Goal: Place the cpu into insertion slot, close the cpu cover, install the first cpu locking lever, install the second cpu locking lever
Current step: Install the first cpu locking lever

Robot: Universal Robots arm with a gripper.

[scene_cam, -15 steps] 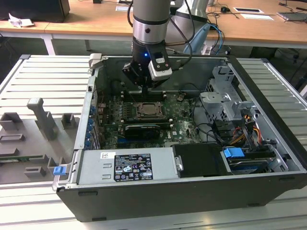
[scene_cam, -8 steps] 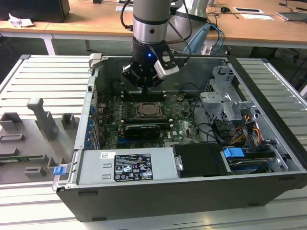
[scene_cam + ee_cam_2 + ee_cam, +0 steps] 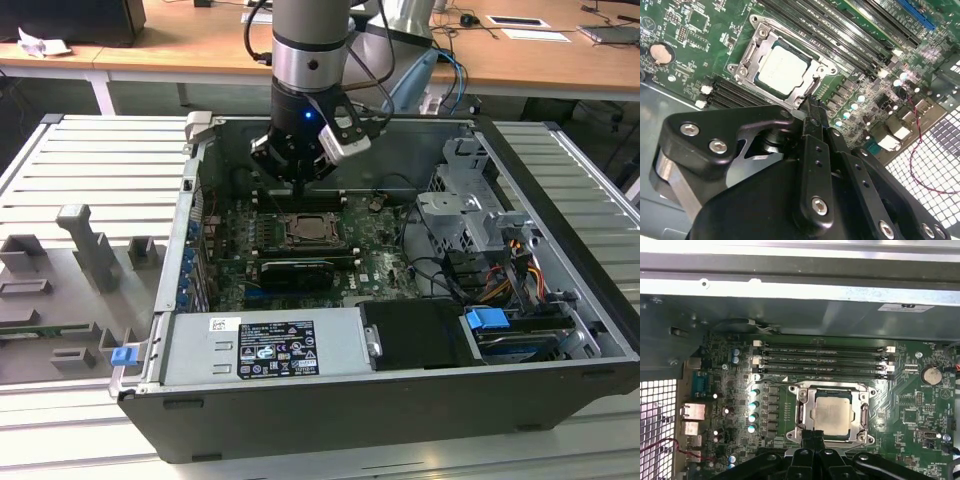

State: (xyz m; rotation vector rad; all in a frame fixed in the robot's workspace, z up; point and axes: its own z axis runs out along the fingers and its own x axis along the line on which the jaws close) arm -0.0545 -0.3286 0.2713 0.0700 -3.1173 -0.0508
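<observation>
- Tool [image 3: 299, 186] on the arm hangs inside the open case [image 3: 400, 425], just above the motherboard [image 3: 378, 256] and near the case's far wall in the exterior view
- In both wrist views the tool [image 3: 812, 106] [image 3: 814, 436] is narrow, its 2 black fingers [image 3: 816, 150] pressed together, tips just beside one edge of the slot [image 3: 801, 391]
- Whether the tips touch the slot's rim, I cannot tell
- Cpu [image 3: 833, 413] lies flat in the slot [image 3: 738, 70], silver top up; it shows too in the second wrist view [image 3: 785, 72] and as a small pale square in the exterior view [image 3: 308, 229]
- Cover [image 3: 863, 415] lies down around the cpu, its grey frame [image 3: 752, 54] bordering the chip on all sides
- Whether the locking levers are latched, I cannot tell
- 4 long black memory slots [image 3: 822, 360] run beside the slot, between it and the case wall
- A round coin cell [image 3: 928, 374] sits on the board, apart from the slot
- A long black card [image 3: 295, 272] lies across the board on the near side of the slot in the exterior view
- A grey power supply [image 3: 265, 345] with a label fills the case's near edge
- The case rests on a slatted metal table [image 3: 90, 160]; grey fixtures [image 3: 95, 245] stand on it at the exterior view's left
</observation>
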